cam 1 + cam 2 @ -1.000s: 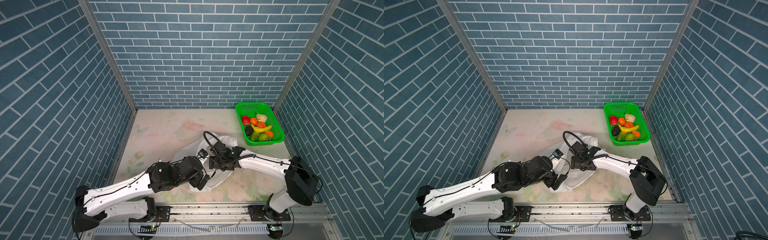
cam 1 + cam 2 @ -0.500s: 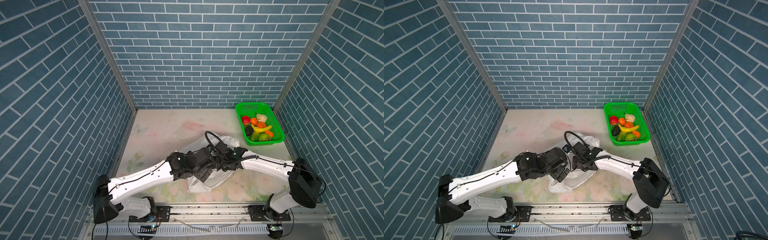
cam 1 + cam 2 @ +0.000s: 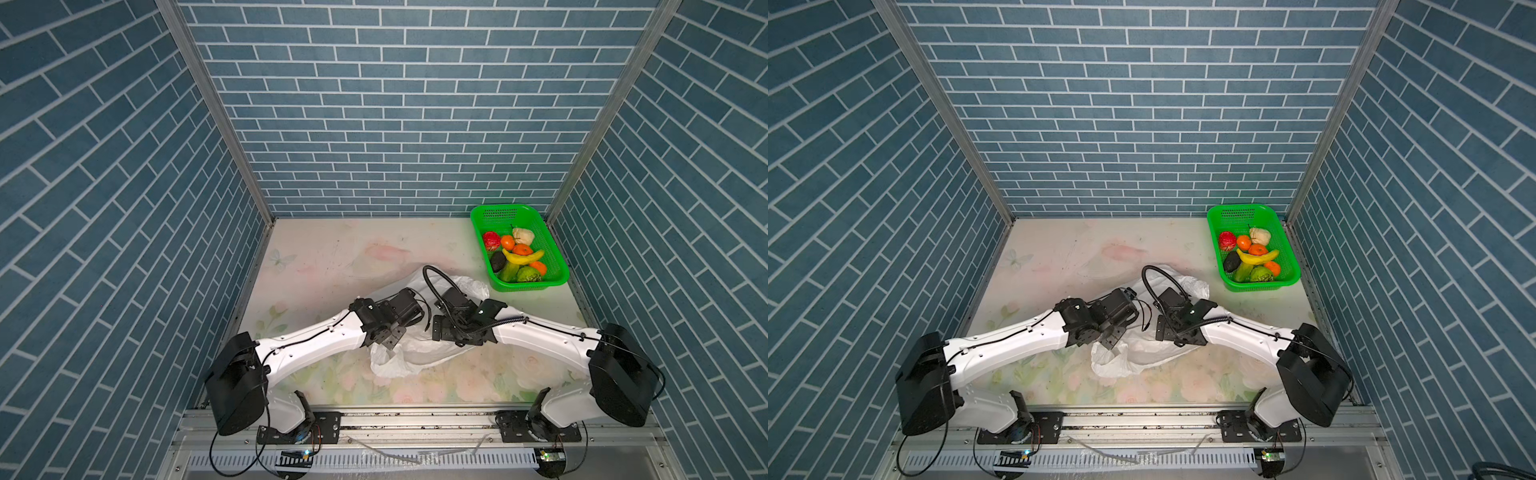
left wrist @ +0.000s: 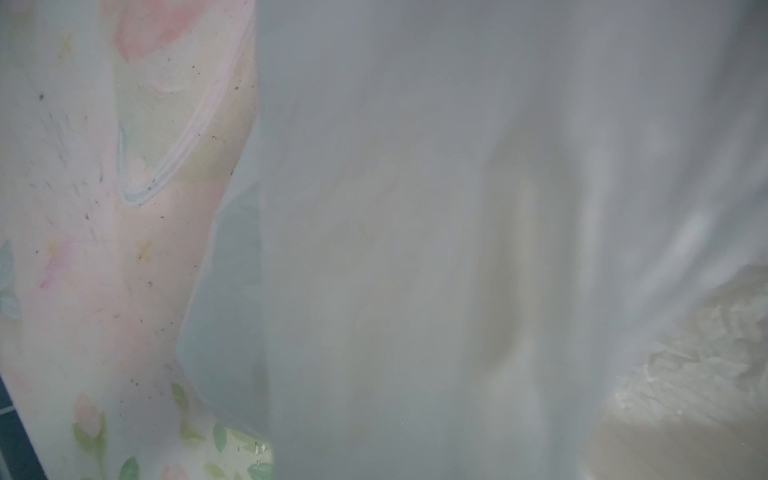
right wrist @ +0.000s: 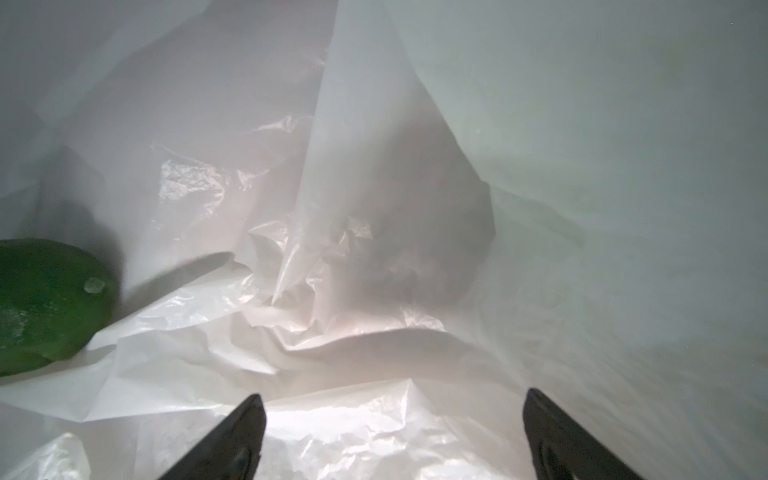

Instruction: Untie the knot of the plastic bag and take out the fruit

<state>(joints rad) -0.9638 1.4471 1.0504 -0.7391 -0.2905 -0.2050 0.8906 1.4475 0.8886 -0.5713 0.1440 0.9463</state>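
The thin white plastic bag lies front-centre on my pale floral tabletop. Behind-right of it stands the green rectangular plastic basket, holding assorted toy fruit. Inside the bag I see one dark green rounded fruit.

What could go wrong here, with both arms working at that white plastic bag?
1. The green fruit lies off to one side of the open right hand, not between its fingers. Closing there might catch only the crumpled plastic bag.
2. Plastic veils the left wrist view, so the left arm works nearly unseen and could snag or tear the thin film.
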